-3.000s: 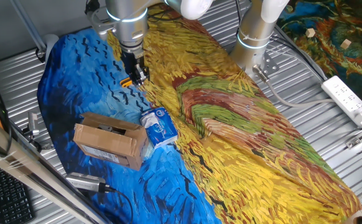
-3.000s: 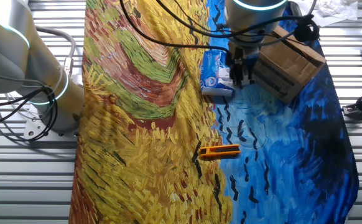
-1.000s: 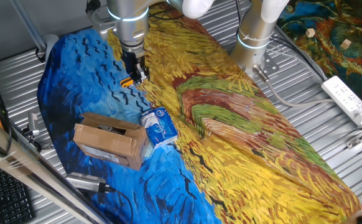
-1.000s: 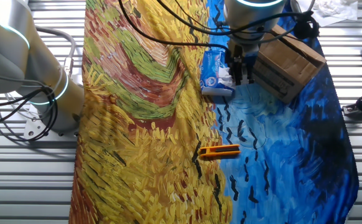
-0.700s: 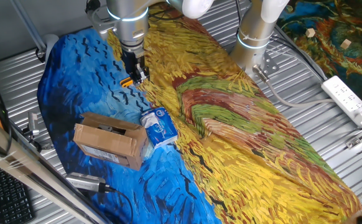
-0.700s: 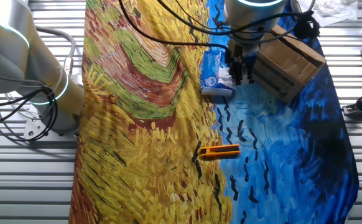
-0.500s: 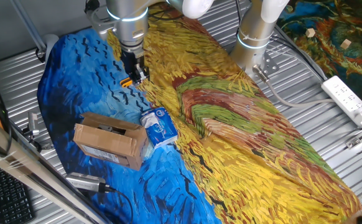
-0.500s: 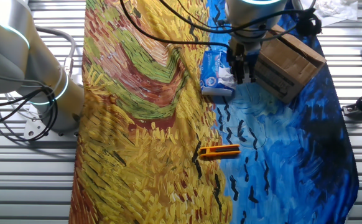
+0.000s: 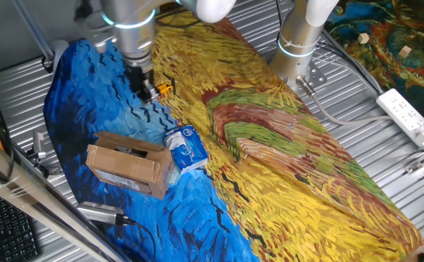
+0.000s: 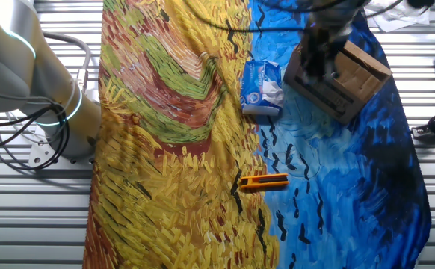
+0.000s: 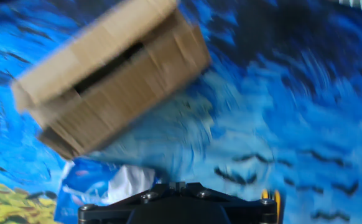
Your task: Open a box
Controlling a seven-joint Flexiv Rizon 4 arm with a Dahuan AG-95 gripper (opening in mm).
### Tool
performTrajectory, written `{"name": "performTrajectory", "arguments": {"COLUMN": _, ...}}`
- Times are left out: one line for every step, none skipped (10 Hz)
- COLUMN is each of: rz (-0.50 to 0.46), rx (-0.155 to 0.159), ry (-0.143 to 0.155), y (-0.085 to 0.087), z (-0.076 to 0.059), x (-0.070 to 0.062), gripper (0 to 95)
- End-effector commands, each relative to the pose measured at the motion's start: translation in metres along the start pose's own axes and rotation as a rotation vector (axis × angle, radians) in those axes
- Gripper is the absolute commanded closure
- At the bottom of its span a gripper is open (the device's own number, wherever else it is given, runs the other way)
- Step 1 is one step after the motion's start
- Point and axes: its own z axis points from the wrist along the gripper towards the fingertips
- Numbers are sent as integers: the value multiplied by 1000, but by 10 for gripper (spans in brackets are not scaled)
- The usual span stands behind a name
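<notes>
A: Jaws — state? They are closed, with nothing between them.

B: Cardboard box (image 11: 109, 74) lies ahead of them on the worktop (image 9: 66, 109), beside the blue-and-white packet (image 11: 103, 183). Likely light, stiff, crushable; take a flap edge.

gripper (image 9: 145, 88) pointing down, hanging above table; jaws closed.

Bright even light, hand view seemingly motion-blurred
</notes>
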Motion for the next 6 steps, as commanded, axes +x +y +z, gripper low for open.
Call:
{"name": "performTrajectory", "arguments": {"rz": -45, "rx": -7, "ry": 5, "y": 14, "z": -16, "x": -27, "gripper": 950}}
{"name": "performTrajectory", "arguments": {"rz": -85, "rx": -7, "ry": 0, "y": 21, "z": -19, "x": -39, "gripper": 950}}
{"name": "performTrajectory", "arguments": {"rz": -145, "rx": -12, "ry": -11, "y": 24, "z": -18, "x": -49, "gripper": 950}}
{"name": "performTrajectory", "arguments": {"rz": -188, "rx": -8, "ry": -12, "y": 27, "z": -18, "x": -59, "gripper": 950}}
{"name": "performTrajectory", "arguments": {"rz": -222, "rx": -3, "ry": -12, "y": 31, "z": -18, "x": -67, "gripper": 950}}
{"name": "performTrajectory", "arguments": {"rz": -260, "rx": 0, "ry": -18, "y": 34, "z": -14, "x": -72, "gripper": 950}}
